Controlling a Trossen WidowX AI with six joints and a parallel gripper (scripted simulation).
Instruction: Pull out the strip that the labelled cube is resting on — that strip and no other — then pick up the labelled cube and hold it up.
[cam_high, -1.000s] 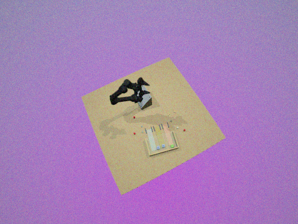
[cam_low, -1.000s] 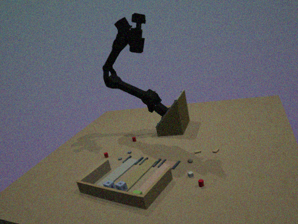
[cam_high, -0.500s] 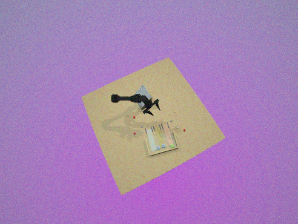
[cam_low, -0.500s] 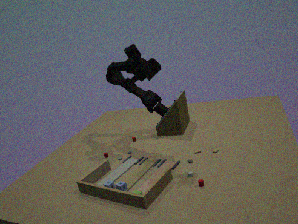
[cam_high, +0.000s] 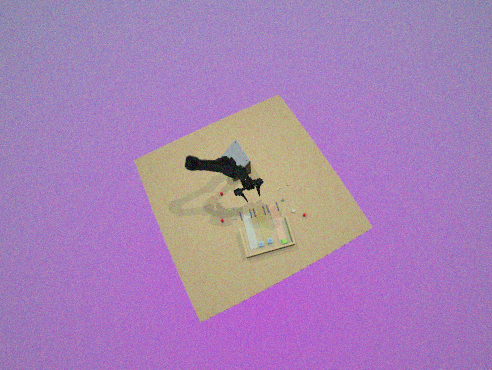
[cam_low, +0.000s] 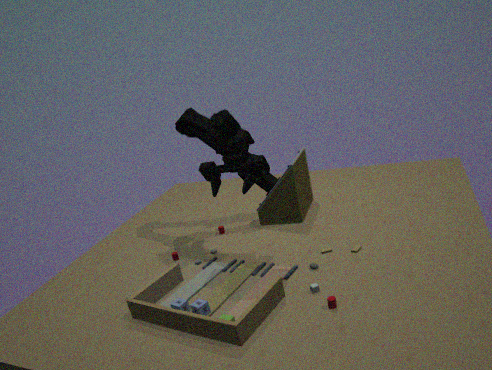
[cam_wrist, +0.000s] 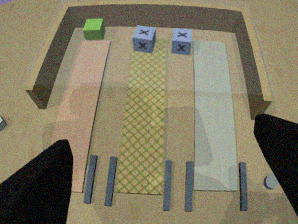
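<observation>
On the desk, an open-fronted tray holds three strips. The hand hangs above and short of them, fingers spread wide, gripping nothing. Two grey marked cubes sit at the tray's far wall; which is labelled cannot be told.

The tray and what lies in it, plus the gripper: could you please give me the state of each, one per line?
gripper: open, empty, in the air short of the tray.
tray: open on the side facing the arm.
pink strip: flat in the tray, green cube at its far end.
yellow strip: flat, a marked cube at its far end.
pale strip: flat, another marked cube just beside its far end.
</observation>
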